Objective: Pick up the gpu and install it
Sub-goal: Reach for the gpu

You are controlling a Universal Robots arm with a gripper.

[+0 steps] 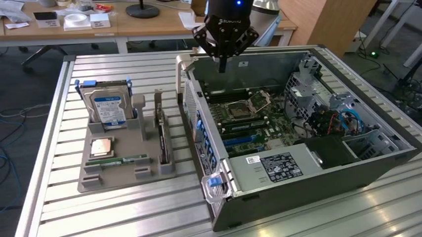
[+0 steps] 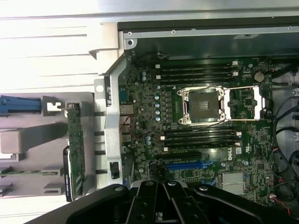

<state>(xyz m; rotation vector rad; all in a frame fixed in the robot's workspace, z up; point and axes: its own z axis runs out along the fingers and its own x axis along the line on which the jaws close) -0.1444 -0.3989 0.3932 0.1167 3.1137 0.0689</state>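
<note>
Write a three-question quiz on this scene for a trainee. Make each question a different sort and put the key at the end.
1. True or false: the gpu is already seated in the computer case.
2. Multiple choice: the end effector hangs over A) the wooden desk, B) the open computer case, C) the floor cables.
3. Short answer: in the gray holder, what stands at the exterior view's left of the gpu?

Key: 1 false, the gpu stands on edge in the gray holder, outside the case. 2 B. 3 the hard drive with the blue-white label.
</note>
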